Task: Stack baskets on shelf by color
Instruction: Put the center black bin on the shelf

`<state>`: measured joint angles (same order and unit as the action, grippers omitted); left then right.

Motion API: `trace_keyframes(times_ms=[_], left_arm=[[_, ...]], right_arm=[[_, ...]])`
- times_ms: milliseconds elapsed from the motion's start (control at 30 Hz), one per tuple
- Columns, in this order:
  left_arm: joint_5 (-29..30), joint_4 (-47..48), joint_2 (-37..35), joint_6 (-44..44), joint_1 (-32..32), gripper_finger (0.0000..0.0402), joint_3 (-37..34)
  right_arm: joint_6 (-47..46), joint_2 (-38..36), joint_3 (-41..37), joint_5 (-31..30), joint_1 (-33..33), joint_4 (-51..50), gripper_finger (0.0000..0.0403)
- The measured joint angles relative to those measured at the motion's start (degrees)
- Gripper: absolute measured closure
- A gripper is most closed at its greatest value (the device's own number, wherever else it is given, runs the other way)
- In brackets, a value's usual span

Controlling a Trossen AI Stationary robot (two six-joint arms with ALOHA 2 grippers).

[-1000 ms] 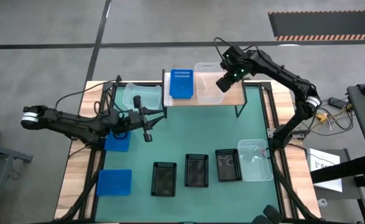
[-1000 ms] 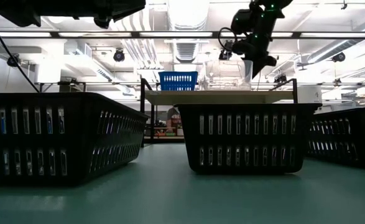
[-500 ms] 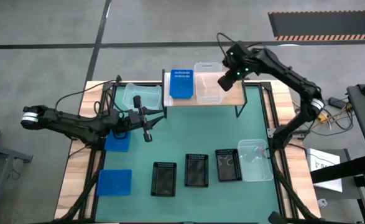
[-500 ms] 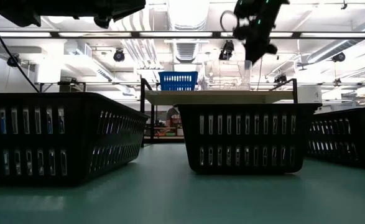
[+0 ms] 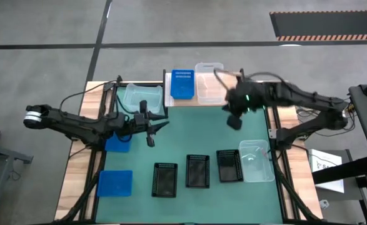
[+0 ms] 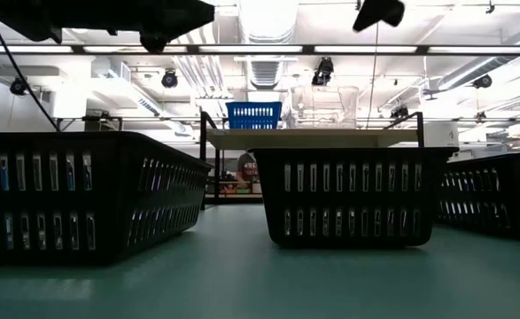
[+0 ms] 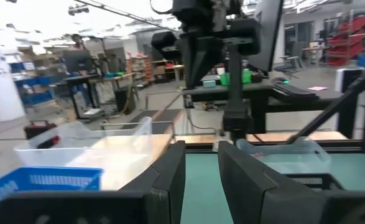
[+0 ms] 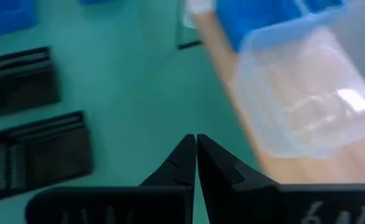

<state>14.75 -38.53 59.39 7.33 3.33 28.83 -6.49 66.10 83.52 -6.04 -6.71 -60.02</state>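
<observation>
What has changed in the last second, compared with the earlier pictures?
The right end effector has moved away from above the clear basket on the shelf, toward the middle of the green table. It is shut and empty. The left end effector stayed almost where it was beside the other clear basket. No basket moved.

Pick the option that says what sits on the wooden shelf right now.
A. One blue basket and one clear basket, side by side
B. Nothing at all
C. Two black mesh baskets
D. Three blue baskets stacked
A. The high view shows a blue basket and a clear basket next to each other on the shelf; the three black baskets lie on the green table in front.
</observation>
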Motion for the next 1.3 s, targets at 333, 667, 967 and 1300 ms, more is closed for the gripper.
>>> trace_keyframes(times_ms=[333, 667, 967, 1300], left_arm=[[-0.3, -5.6, 2.6, -3.0, 8.9, 0.0322, -0.1], [-0.2, -24.8, 15.1, -4.0, 17.8, 0.0322, -0.1], [-0.1, -35.6, 25.4, -4.1, 22.0, 0.0322, 1.9], [-0.1, -41.4, 34.6, -4.0, 26.6, 0.0322, 5.9]], right_arm=[[-2.4, -4.5, -15.4, -6.0, 20.3, 16.4, 0.0394], [3.2, -0.8, -28.6, -6.2, 31.3, 39.1, 0.0394], [4.1, 9.3, -29.8, -6.9, 40.1, 53.5, 0.0394], [3.6, 24.7, -18.4, -12.0, 45.6, 50.9, 0.0394]])
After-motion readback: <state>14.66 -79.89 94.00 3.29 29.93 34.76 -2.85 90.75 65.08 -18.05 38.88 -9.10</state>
